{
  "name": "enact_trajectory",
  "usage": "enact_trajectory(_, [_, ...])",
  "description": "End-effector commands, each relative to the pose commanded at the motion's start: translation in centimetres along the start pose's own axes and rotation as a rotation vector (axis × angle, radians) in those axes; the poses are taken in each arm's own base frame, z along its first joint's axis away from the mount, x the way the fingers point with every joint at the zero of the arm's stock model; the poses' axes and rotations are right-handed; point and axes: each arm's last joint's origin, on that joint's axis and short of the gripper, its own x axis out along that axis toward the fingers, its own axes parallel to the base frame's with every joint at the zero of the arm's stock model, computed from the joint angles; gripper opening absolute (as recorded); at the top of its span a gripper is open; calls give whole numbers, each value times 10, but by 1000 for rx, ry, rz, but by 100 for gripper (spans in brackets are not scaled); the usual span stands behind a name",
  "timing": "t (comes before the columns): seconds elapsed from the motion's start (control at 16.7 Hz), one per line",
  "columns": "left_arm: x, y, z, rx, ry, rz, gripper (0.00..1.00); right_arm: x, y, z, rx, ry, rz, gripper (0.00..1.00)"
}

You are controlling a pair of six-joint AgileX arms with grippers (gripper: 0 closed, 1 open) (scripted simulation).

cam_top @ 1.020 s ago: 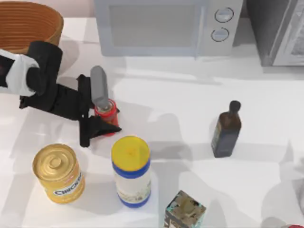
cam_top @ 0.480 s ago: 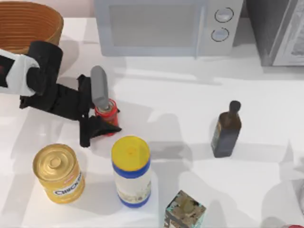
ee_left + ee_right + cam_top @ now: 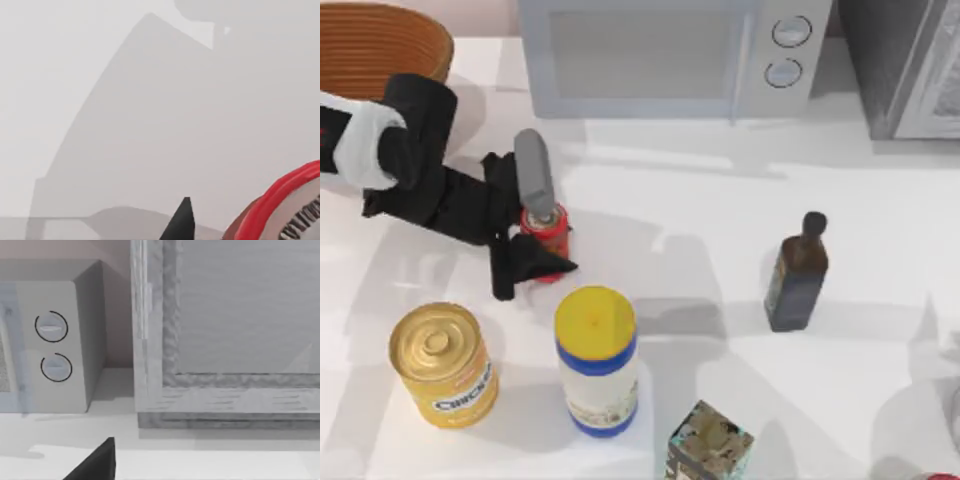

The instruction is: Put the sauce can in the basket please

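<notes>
1. Toward the top view's left side, the left tool (image 3: 542, 240) is clenched on the small red cylindrical sauce can (image 3: 548, 236): one grey finger lies over the can's silver-grey top and the dark finger sits on its near side. The can is on the white tabletop (image 3: 700, 210), or at most barely off it; which one I cannot tell. The large round orange-brown wicker basket (image 3: 380, 50) sits in the far left corner, well apart from the can. Near the can stand a gold-yellow "Chicken" can (image 3: 442, 362) and a white bottle with a yellow lid and blue bands (image 3: 596, 360); a dark glass bottle (image 3: 797, 272) stands further right, and a grey microwave (image 3: 665, 55) is at the back.

2. From the left wrist view, the can's red rim (image 3: 280, 200) fills one corner beside a dark fingertip (image 3: 181, 222), with shadowed tabletop beyond.

3. From the right wrist view, the microwave's two round dials (image 3: 52, 347) and a pale cabinet front appear; the right arm looks parked, and I cannot tell its tool's state.

4. Judged step: the grasp is made and the lift is in hand. The next move calls for raising the can clear of the tall neighbours, carrying it back and left over the basket, then releasing.
</notes>
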Motion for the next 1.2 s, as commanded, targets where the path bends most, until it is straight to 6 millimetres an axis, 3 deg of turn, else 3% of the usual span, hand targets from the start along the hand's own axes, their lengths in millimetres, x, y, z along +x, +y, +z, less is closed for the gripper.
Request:
enact_trajectory(0.12, [-14, 3, 15, -80, 52, 35, 0, 0, 0, 0, 0, 0, 0, 100])
enact_trajectory(0.24, [-41, 11, 38, -173, 95, 130, 0, 0, 0, 0, 0, 0, 0, 100])
enact_trajectory(0.42, [-101, 25, 80, -340, 104, 368, 0, 0, 0, 0, 0, 0, 0, 100])
enact_trajectory(0.54, [-145, 34, 96, -482, 78, 555, 0, 0, 0, 0, 0, 0, 0, 100])
enact_trajectory(0.72, [-201, 46, 103, -694, 15, 814, 0, 0, 0, 0, 0, 0, 0, 100])
enact_trajectory(0.9, [-242, 55, 97, -842, -44, 1013, 0, 0, 0, 0, 0, 0, 0, 100])
enact_trajectory(1.02, [-256, 58, 93, -889, -61, 1081, 0, 0, 0, 0, 0, 0, 0, 100])
enact_trajectory(1.2, [-257, 58, 92, -894, -63, 1089, 0, 0, 0, 0, 0, 0, 0, 100])
